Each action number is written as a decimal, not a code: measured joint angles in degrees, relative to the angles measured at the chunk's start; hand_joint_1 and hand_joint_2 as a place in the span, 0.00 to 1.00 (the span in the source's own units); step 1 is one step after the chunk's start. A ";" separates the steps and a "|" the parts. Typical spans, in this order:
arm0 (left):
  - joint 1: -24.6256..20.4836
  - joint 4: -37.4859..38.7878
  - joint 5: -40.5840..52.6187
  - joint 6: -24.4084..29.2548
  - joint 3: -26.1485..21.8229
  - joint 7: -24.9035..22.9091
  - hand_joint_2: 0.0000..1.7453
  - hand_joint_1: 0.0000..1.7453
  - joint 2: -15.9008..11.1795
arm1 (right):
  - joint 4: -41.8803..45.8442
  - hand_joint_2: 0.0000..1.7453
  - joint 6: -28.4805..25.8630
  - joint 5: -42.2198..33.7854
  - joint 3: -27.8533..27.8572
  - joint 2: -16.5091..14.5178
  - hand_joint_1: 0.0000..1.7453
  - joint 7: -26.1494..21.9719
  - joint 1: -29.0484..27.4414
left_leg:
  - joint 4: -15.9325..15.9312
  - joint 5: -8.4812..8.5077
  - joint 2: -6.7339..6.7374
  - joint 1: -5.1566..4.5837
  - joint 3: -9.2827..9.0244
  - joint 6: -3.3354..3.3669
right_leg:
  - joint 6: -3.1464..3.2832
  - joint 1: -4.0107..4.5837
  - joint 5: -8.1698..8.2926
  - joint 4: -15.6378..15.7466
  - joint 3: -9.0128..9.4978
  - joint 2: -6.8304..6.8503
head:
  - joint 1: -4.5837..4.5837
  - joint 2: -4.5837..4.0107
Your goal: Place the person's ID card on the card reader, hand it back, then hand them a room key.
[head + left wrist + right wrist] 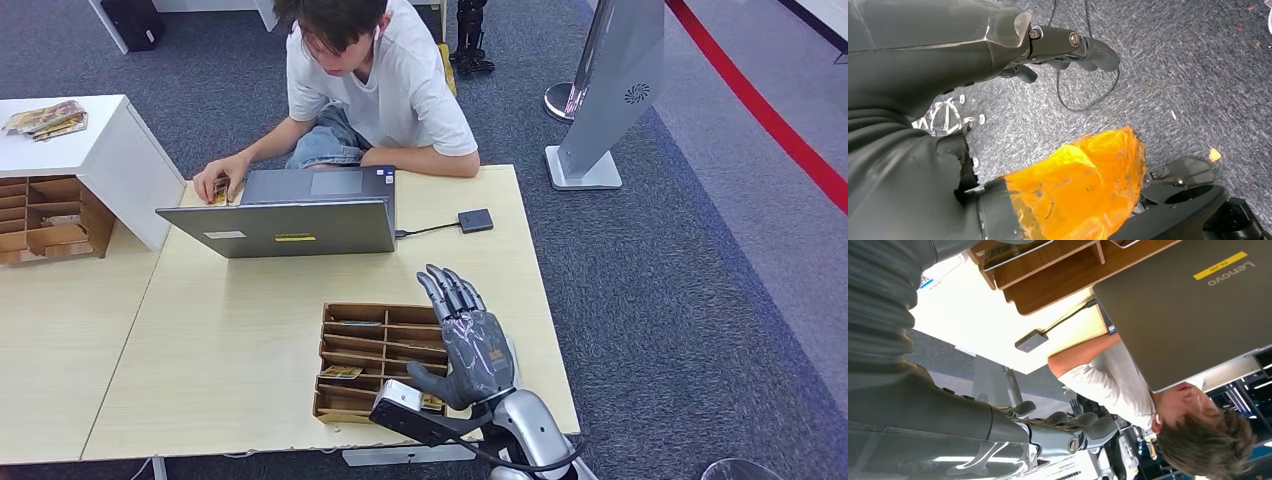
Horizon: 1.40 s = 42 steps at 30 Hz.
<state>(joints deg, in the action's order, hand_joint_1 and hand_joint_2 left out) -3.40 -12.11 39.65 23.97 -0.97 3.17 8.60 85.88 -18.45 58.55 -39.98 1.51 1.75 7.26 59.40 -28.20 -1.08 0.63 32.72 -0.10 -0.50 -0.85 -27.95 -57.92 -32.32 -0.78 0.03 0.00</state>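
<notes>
The person sits behind an open laptop and holds a small card against the table at the laptop's left end. A black card reader lies right of the laptop, joined to it by a cable; it is also in the right wrist view. A wooden tray with compartments holds room key cards. My right hand hovers over the tray's right side, fingers straight and apart, holding nothing. My left hand hangs over the carpet with nothing in it.
A white cabinet and a wooden organizer stand at the far left beside a second table. A grey floor stand rises beyond the table's right corner. The table's front and right edges lie close to my right hand.
</notes>
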 joint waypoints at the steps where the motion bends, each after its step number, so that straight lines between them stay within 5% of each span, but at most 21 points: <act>1: 0.00 0.00 0.12 -0.02 -0.02 -0.01 0.00 0.00 0.01 | -0.08 1.00 0.26 0.10 -0.01 0.00 0.00 -0.07 0.00 | 0.00 0.00 0.00 0.00 0.00 0.00 | 0.00 0.00 0.00 0.00 0.00 0.00 | 0.00 0.00; 42: -0.15 0.00 2.45 -0.75 -0.08 -0.62 0.00 0.00 0.05 | -6.32 1.00 4.62 2.04 -1.58 0.02 0.00 2.85 1.07 | 0.00 0.00 0.00 0.00 0.00 0.00 | 0.00 0.00 0.00 0.00 0.00 0.00 | 0.00 0.00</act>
<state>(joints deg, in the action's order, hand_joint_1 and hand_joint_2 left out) -3.55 -12.11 42.10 23.21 -1.05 2.55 8.66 79.56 -13.83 60.60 -41.56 1.53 4.61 8.32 59.40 -28.20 -1.08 0.63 32.71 -0.10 -0.51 -0.85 -27.94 -57.92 -32.32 -0.78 0.03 0.00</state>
